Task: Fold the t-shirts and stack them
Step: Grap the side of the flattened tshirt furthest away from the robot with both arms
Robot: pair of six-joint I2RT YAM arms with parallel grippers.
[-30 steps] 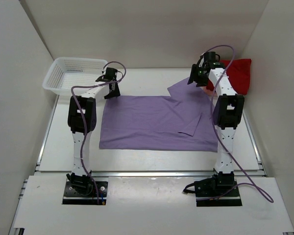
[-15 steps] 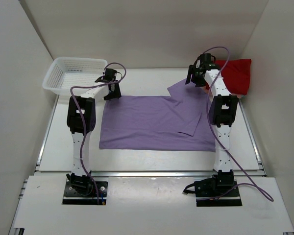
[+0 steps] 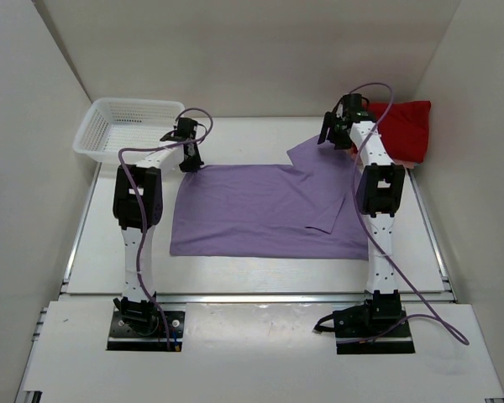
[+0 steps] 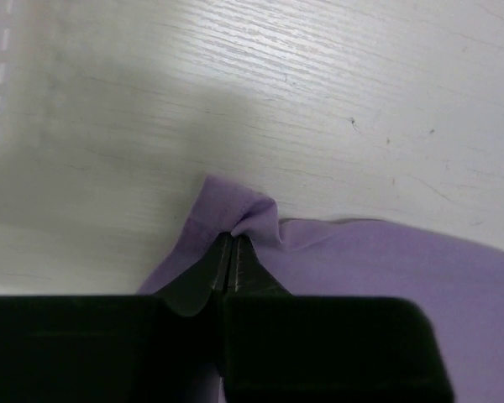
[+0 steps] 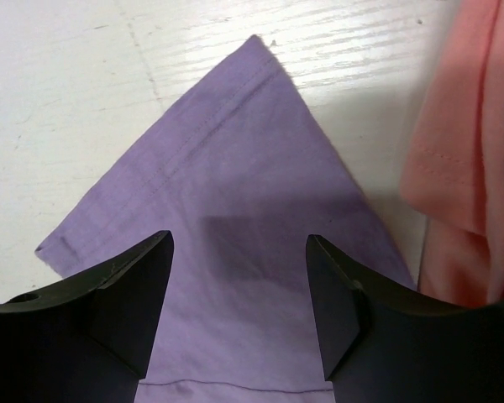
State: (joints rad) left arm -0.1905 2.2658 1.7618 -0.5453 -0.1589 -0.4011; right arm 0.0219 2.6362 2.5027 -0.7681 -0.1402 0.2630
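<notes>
A lavender t-shirt (image 3: 265, 210) lies spread flat in the middle of the table, one sleeve folded over near its right side. My left gripper (image 3: 190, 156) is at the shirt's far left corner, shut on a pinch of the lavender cloth (image 4: 235, 220). My right gripper (image 3: 329, 134) hovers open over the shirt's far right sleeve (image 5: 227, 193), with nothing between its fingers. A red t-shirt (image 3: 406, 128) lies bunched at the far right. A salmon pink t-shirt (image 5: 466, 159) shows at the right edge of the right wrist view.
A white lattice basket (image 3: 126, 126) stands at the far left corner, just beyond the left gripper. White walls close in the table on the left, right and back. Purple cables (image 3: 139, 201) run along both arms.
The left gripper has shut on the shirt's far left corner. The right gripper came down a little toward the sleeve and stayed open.
</notes>
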